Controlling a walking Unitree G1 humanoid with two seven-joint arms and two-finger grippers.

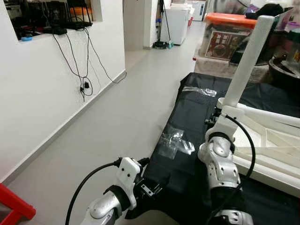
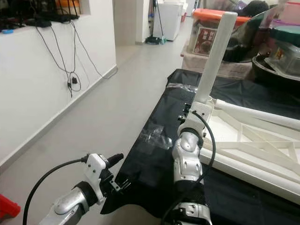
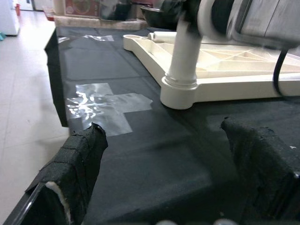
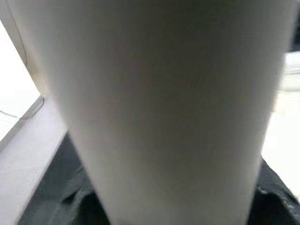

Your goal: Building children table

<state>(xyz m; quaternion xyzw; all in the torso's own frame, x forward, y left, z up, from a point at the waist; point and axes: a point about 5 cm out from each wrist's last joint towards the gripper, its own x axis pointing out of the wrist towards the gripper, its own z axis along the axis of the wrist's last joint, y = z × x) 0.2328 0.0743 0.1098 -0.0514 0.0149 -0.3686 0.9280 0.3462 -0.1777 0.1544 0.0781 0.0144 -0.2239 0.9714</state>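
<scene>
A white tabletop (image 1: pixel 276 140) lies upside down on a black sheet (image 1: pixel 187 117) spread over a table (image 1: pixel 117 117), its ribbed underside facing up. At its near left corner a white leg (image 1: pixel 246 61) stands upright in a round socket (image 3: pixel 180 91), leaning slightly to the right. A second leg (image 2: pixel 258 115) lies flat across the far part of the tabletop.

The right gripper (image 1: pixel 220 112) is at the base of the upright leg, just above the socket, and it is hidden behind its own wrist; in the right wrist view the leg (image 4: pixel 164 108) is pressed close against the camera, so whether the fingers clasp it cannot be told.

The left gripper (image 3: pixel 173 173) hovers low at the near left edge of the sheet, its two padded fingers (image 3: pixel 75 168) spread wide apart with nothing between them, aimed at the socket.

Strips of clear tape (image 1: pixel 174 142) cross on the sheet just left of the corner, and another strip (image 1: pixel 199 91) lies farther off. Beyond the sheet stands a bin (image 1: pixel 227 40) with an orange lid. A white wall (image 1: pixel 42 89) runs along the left, with black cables (image 1: pixel 79 70) hanging down it.
</scene>
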